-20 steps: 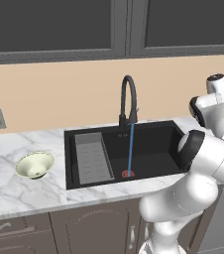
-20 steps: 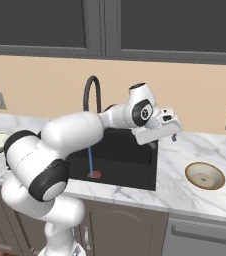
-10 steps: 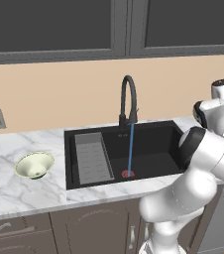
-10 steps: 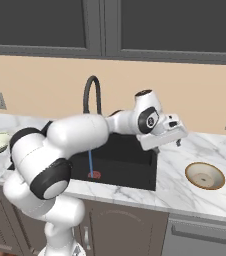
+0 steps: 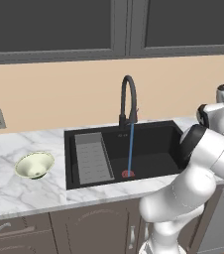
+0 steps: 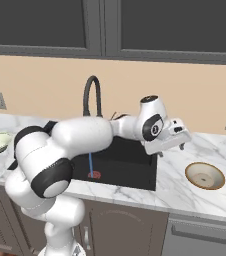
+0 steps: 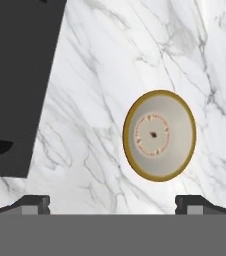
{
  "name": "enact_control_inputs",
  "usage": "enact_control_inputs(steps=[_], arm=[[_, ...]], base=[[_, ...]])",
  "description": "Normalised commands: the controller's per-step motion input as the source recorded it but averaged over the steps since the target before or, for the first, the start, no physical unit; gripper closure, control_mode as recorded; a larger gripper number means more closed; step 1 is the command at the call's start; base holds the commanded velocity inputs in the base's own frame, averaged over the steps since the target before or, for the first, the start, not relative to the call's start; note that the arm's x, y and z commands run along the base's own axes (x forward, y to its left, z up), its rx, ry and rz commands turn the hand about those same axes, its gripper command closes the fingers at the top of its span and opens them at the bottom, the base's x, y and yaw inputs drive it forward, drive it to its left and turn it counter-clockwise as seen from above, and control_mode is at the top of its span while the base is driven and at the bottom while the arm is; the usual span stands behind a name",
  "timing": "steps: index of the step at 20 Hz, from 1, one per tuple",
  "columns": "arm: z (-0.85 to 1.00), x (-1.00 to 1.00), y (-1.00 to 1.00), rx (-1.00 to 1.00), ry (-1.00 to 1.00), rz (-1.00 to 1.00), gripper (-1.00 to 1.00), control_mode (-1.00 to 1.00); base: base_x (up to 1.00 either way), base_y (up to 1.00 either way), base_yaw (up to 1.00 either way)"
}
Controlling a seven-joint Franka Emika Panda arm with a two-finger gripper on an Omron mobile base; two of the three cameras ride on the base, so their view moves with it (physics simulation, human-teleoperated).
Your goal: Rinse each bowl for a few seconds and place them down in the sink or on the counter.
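With water running into the sink [image 6: 130,170], the gripper [image 6: 181,142] hangs wide open and empty above the counter [image 6: 185,187] near the sink's right edge, where a low approach could tip or shove the shallow beige bowl [image 6: 204,175].

A shallow round beige bowl with a brownish-gold rim [image 7: 159,135] sits upright on the white marble counter with grey veins [image 7: 95,100], a ring of small reddish marks around its centre. The black basin of the sink [image 7: 15,85] lies along the left side, apart from the bowl. The gripper [image 7: 112,204] has its two dark fingertips [image 7: 34,204] spread wide at the bottom edge, empty.
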Motion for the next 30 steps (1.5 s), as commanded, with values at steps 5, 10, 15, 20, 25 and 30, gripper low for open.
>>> enact_control_inputs(steps=[5,10,15,20,25,30], arm=[[-0.21,0.0,-0.03,0.0,-0.04,0.0,-1.0,-1.0],[-0.17,0.0,-0.07,0.0,-0.01,-0.02,-1.0,-1.0],[-0.15,0.0,-0.1,0.0,-0.04,-0.02,-1.0,-1.0],[-0.14,0.0,-0.16,0.02,-0.06,-0.02,-1.0,-1.0],[-0.17,0.0,-0.14,0.02,-0.04,-0.01,-1.0,-1.0],[-0.17,0.0,-0.14,0.01,-0.03,-0.01,-1.0,-1.0]], base=[[0.0,0.0,0.0],[0.0,0.0,0.0],[0.0,0.0,0.0],[0.0,0.0,0.0],[0.0,0.0,0.0],[0.0,0.0,0.0]])
